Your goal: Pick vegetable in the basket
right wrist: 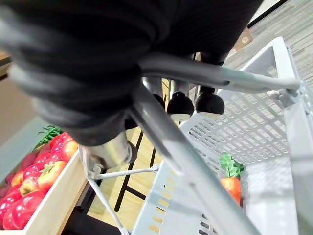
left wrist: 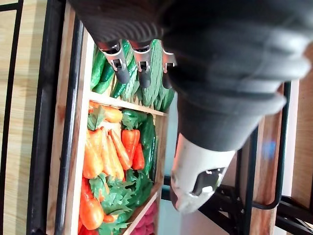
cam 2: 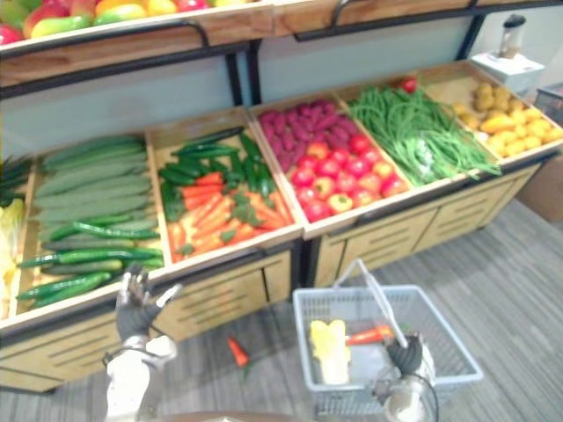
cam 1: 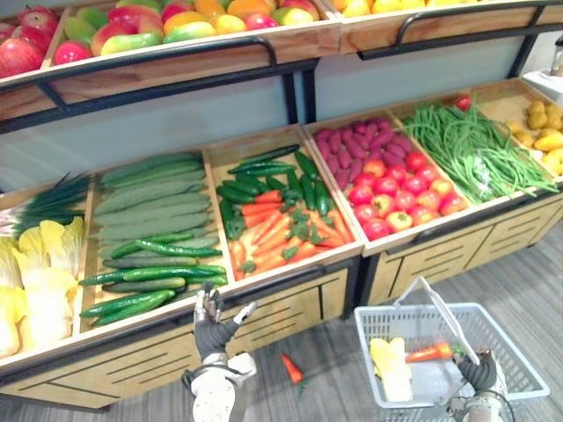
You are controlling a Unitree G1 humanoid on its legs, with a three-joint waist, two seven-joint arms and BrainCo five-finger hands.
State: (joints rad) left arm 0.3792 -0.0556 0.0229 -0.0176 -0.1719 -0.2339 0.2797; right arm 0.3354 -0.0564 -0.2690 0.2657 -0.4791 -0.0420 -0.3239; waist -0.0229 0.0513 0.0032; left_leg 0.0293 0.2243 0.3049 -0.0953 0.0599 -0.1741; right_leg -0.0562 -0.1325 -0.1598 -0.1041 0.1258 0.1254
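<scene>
My right hand (cam 1: 479, 371) is shut on the raised handle (cam 1: 444, 312) of a grey plastic basket (cam 1: 508, 332) held low at the right, over the floor. The right wrist view shows its fingers (right wrist: 178, 103) curled round the handle bar. A carrot (cam 1: 429, 353) and a pale yellow cabbage (cam 1: 391, 360) lie inside the basket. Another carrot (cam 1: 292, 367) lies on the floor between my hands. My left hand (cam 1: 214, 330) is open and holds nothing, with straight fingers (left wrist: 121, 66) pointing up in front of the cucumber bin's front edge. Past them lie cucumbers (left wrist: 105, 152).
A wooden stand holds bins of cucumbers (cam 1: 154, 211), carrots with dark cucumbers (cam 1: 281, 220), tomatoes and purple roots (cam 1: 387, 176), green beans (cam 1: 471, 149) and cabbages (cam 1: 35, 272). An upper shelf of fruit (cam 1: 176, 22) overhangs them. Black rails run along the fronts.
</scene>
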